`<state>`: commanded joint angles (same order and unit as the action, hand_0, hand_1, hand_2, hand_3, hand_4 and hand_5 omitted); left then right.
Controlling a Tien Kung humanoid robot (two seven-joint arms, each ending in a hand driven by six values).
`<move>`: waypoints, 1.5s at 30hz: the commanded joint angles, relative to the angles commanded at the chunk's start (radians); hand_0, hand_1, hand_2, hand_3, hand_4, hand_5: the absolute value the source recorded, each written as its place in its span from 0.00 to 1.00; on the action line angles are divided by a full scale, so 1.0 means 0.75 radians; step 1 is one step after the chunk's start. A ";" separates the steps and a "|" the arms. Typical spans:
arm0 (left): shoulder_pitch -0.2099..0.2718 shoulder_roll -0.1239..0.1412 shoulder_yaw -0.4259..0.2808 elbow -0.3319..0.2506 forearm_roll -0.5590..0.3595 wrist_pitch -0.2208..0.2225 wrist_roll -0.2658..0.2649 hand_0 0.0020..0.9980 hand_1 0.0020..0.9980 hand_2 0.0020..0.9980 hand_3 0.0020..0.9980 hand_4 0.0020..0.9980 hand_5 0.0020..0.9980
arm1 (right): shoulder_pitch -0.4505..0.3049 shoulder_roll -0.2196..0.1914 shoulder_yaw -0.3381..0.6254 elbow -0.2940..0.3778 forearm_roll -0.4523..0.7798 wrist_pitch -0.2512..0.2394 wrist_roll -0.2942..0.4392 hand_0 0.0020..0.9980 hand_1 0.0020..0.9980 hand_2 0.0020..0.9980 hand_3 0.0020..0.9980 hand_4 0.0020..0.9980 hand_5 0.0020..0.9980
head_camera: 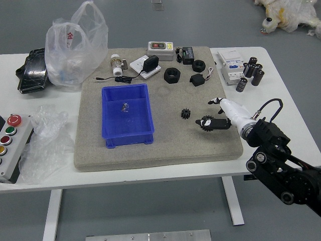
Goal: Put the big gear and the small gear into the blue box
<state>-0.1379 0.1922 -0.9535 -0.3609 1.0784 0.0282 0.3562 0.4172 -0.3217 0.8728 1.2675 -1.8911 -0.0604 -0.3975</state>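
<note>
Right robot hand [236, 114] at big gear [206, 122] | blue box [128, 131]: long axis near-far

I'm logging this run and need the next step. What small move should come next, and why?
Probably ease the right hand a little leftward so its fingers come around the big gear: the gear lies outside the blue box, right by the hand, whose fingers look spread.

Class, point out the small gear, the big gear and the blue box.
Small gear [185, 113], head view, middle of its top.
Big gear [206, 123], head view, its left part.
Blue box [127, 125], head view, bare floor.
</note>
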 joint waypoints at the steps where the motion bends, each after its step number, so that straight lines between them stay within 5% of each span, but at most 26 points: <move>1: 0.000 0.000 0.000 0.000 0.000 0.000 0.000 0.65 0.59 0.57 0.66 0.68 0.36 | 0.000 0.000 -0.001 -0.001 0.000 0.002 -0.002 0.38 0.69 0.90 0.88 0.99 0.56; 13: -0.002 -0.002 0.003 0.001 -0.002 -0.001 -0.005 0.65 0.59 0.57 0.66 0.68 0.36 | 0.003 0.013 -0.063 -0.039 0.018 -0.012 -0.035 0.38 0.69 0.88 0.88 0.98 0.52; 14: -0.003 -0.002 0.003 0.001 -0.002 -0.001 -0.005 0.65 0.60 0.57 0.66 0.68 0.36 | 0.003 0.013 -0.064 -0.039 0.014 -0.023 -0.034 0.34 0.55 0.47 0.70 0.64 0.09; 19: -0.003 -0.002 0.003 0.001 -0.001 -0.001 -0.005 0.65 0.60 0.57 0.66 0.68 0.36 | 0.007 0.011 -0.072 -0.042 -0.012 -0.064 -0.029 0.34 0.55 0.47 0.70 0.64 0.09; 20: -0.003 -0.002 0.004 0.001 -0.002 -0.001 -0.005 0.65 0.59 0.57 0.66 0.68 0.36 | 0.007 0.011 -0.074 -0.045 -0.015 -0.066 -0.030 0.31 0.52 0.41 0.64 0.52 0.02; 35: -0.005 -0.003 0.012 0.002 -0.011 0.000 -0.013 0.65 0.59 0.57 0.66 0.68 0.36 | 0.024 0.020 -0.090 -0.057 -0.011 -0.120 0.001 0.29 0.50 0.35 0.58 0.53 0.00; 45: 0.000 -0.002 0.000 -0.001 0.007 -0.006 -0.003 0.65 0.59 0.57 0.66 0.68 0.36 | 0.233 0.065 -0.184 0.002 -0.032 -0.184 0.067 0.28 0.49 0.33 0.56 0.56 0.00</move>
<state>-0.1376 0.1905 -0.9531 -0.3615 1.0833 0.0240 0.3539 0.5923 -0.2729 0.7348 1.2689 -1.9151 -0.1983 -0.3470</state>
